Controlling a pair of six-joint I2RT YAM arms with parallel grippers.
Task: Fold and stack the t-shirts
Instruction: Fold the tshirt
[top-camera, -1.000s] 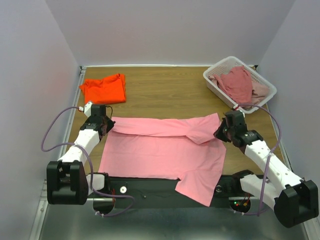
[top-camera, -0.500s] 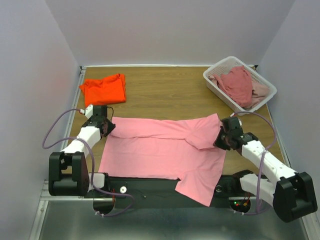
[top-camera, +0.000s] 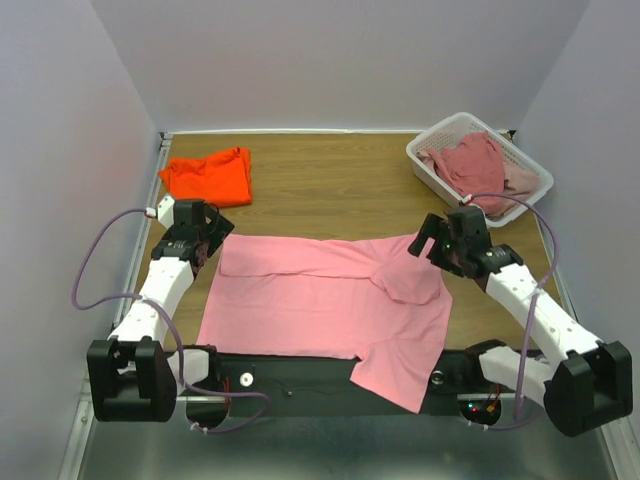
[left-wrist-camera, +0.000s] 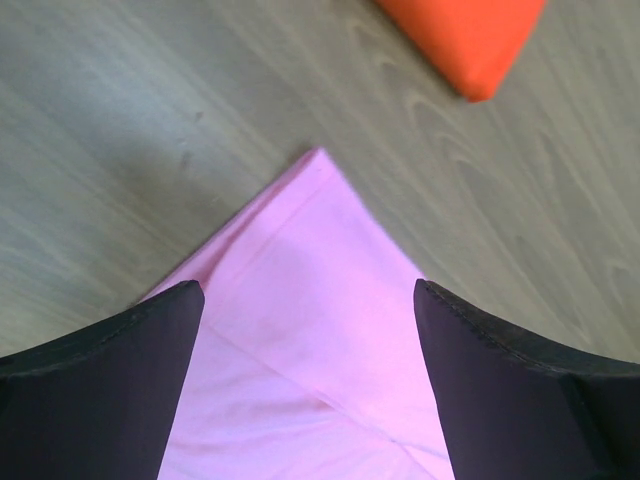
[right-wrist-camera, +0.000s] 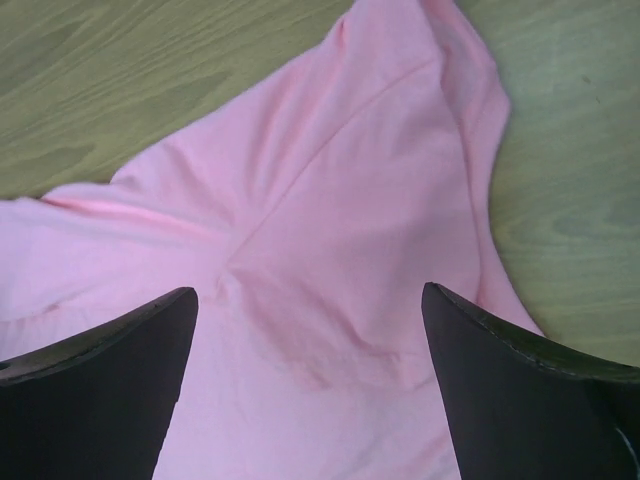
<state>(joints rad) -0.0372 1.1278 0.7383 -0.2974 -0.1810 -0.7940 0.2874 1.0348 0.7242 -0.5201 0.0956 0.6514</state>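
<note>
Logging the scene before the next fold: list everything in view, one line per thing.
pink t-shirt: one, light pink, spread flat at the table's near middle, far edge folded over
orange t-shirt: one, bright orange, folded, far left corner
basket: one, white slatted, far right corner
dusty rose t-shirt: one, crumpled in the basket
pale pink t-shirt: one, at the basket's right side
table: one, wood-grain
cables: two, purple, one looping beside each arm
left arm: one, white and black, jaws open above the pink shirt's far left corner
right arm: one, white and black, jaws open above its far right sleeve

white arms (top-camera: 165, 285), black joints (top-camera: 120, 375), lilac cables (top-camera: 75, 288)
</note>
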